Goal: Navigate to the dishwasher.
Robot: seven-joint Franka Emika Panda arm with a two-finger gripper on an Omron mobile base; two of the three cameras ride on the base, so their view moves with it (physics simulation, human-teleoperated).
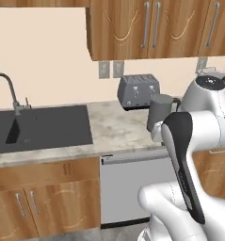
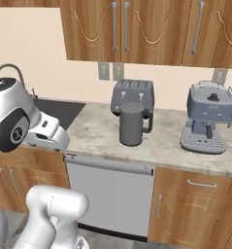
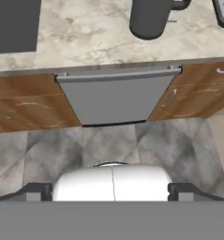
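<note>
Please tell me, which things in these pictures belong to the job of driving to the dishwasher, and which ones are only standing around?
Belongs to the job:
- dishwasher, grey front with bar handle, under the counter, closed

Only standing around:
- kettle on the counter above it
- toaster behind the kettle
- coffee machine at the right
- sink with faucet at the left
- wooden upper cabinets

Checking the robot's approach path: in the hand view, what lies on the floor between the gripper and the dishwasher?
Nothing: bare grey tiled floor runs from the gripper up to the dishwasher, as the hand view shows.
</note>
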